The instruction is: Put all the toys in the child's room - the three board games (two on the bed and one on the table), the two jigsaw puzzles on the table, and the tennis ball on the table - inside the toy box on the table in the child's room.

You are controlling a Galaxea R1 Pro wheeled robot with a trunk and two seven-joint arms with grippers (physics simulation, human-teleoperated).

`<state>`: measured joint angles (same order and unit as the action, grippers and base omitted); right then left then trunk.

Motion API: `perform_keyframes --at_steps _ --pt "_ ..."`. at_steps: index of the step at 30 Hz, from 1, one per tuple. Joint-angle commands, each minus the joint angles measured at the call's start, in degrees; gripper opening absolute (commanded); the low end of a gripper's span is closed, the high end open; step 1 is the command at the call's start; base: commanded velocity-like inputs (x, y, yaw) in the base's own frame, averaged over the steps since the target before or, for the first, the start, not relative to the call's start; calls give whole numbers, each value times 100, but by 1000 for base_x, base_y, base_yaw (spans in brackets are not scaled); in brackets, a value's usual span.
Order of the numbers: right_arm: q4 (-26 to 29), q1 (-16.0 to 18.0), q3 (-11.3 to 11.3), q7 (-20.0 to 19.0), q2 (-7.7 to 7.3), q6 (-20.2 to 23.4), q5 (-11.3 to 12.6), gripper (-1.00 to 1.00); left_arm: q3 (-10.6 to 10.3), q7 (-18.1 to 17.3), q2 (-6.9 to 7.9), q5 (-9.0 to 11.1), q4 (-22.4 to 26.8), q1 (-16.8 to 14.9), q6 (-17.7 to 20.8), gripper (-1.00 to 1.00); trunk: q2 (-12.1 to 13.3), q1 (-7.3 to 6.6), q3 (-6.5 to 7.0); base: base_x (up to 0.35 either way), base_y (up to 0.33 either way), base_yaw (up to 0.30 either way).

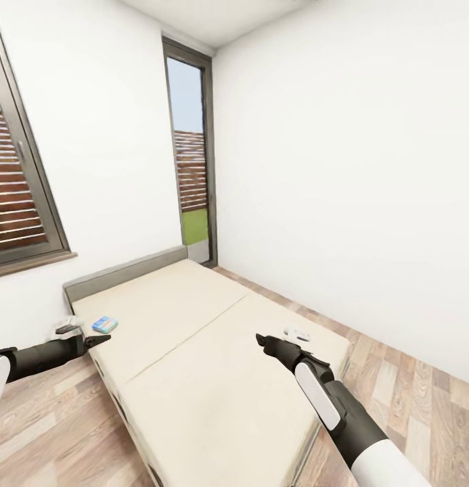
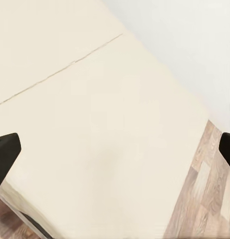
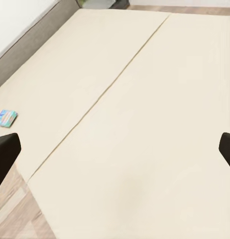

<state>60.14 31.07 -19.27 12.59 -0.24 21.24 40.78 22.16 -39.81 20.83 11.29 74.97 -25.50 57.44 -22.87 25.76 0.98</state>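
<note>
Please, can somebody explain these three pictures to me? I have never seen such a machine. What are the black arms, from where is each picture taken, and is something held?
This is a simulated two-armed robot standing before a bed. The big picture comes from a camera on its head: you see its left gripper and right gripper. The two smaller pictures come from cameras on each wrist; the dark shapes at their edges are the gripper's own fingers, spread wide. Both grippers are open and hold nothing. On the cream mattress lies one small colourful game box, near the corner by the left gripper; the right wrist picture shows it too.
</note>
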Motion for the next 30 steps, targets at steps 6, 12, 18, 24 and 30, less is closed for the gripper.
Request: perform_keyframes --at_steps 6,12,18,24,30 --pt "6 4 -16 51 -3 8 53 100 7 -18 0 4 0 -1 30 100 -4 3 25 0 67 -243" --pt "6 4 -16 51 -3 8 53 100 7 -18 0 3 0 -4 30 100 -4 3 54 0 21 -246" --pt "6 4 -18 52 -3 10 53 100 7 -18 0 0 0 -2 30 100 -4 3 84 0 62 -246" --pt "6 4 -23 51 -1 9 53 100 7 -18 0 0 0 -4 30 100 -4 3 114 0 93 -247" --pt "6 4 -24 51 2 7 53 100 7 -21 0 3 0 -7 30 100 -4 3 144 0 103 -247"
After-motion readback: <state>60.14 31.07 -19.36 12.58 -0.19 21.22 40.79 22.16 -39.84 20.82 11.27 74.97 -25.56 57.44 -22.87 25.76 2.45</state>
